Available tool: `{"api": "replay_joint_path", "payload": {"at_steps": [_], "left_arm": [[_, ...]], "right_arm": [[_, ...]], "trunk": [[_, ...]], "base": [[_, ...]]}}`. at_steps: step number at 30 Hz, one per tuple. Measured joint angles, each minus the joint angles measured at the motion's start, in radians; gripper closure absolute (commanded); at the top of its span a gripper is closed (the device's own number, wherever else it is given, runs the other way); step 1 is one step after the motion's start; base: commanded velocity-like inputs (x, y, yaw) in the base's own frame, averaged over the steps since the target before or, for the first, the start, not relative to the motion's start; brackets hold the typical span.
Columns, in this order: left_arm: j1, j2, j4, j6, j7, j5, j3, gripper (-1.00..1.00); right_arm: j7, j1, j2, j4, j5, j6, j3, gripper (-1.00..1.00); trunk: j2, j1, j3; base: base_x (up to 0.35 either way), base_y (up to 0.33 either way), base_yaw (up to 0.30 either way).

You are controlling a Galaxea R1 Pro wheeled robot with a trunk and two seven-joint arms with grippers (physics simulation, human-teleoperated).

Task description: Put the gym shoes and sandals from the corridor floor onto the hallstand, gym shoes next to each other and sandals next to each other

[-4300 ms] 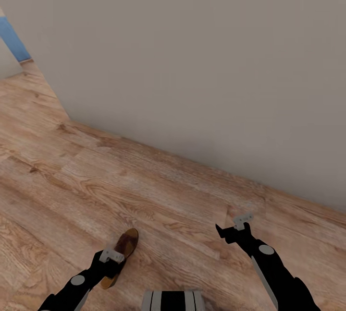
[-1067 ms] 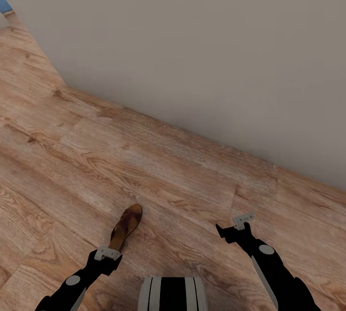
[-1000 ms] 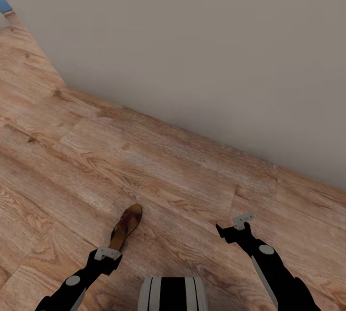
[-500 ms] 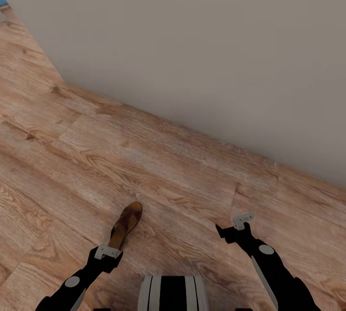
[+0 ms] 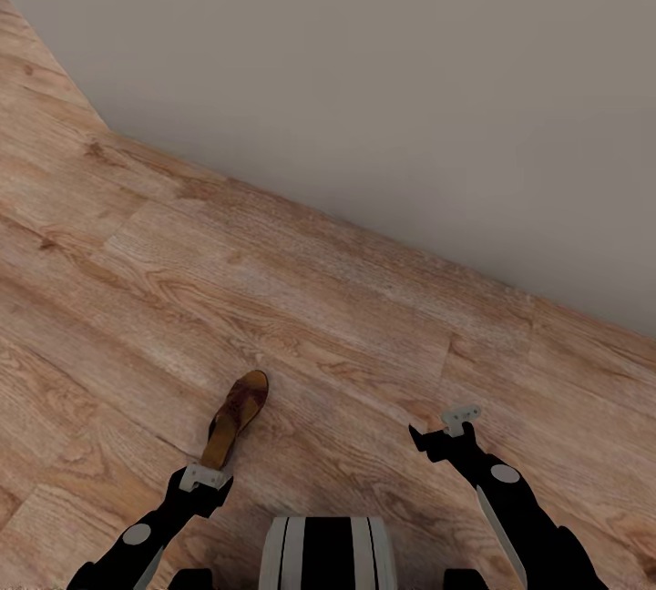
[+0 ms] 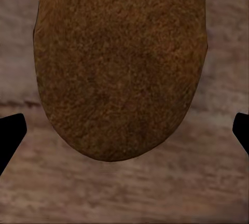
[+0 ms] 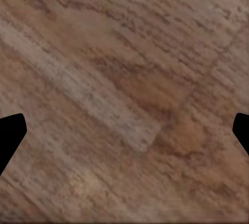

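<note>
One brown sandal (image 5: 235, 417) lies flat on the wood-plank corridor floor (image 5: 346, 326), its long axis pointing away from me. My left gripper (image 5: 202, 480) hovers at the sandal's near end, open. In the left wrist view the sandal's rounded brown end (image 6: 122, 68) sits between the spread fingertips (image 6: 10, 141) without touching them. My right gripper (image 5: 446, 431) hangs open over bare floor (image 7: 124, 94), to the right of the sandal. The gym shoes and the hallstand are out of view.
A plain grey wall (image 5: 383, 80) runs diagonally across the far side, meeting the floor close ahead. My own trunk (image 5: 326, 555) shows at the bottom middle. Open floor stretches to the left and right of the sandal.
The whole picture has shifted, so the camera has moved: the wall's foot sits higher and further left. Since 4.3 s ago the left gripper has drawn back from over the sandal to its near end.
</note>
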Motion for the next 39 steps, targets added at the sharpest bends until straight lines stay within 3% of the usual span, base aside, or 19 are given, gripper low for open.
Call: {"api": "replay_joint_path", "payload": {"at_steps": [39], "left_arm": [[0.000,-0.002,0.000,-0.001,0.000,0.000,-0.001,-1.00]], "right_arm": [[0.000,0.000,0.000,0.000,0.000,0.000,0.000,-1.00]], "trunk": [[0.000,0.000,0.000]], "base": [[0.029,0.000,0.000]]}}
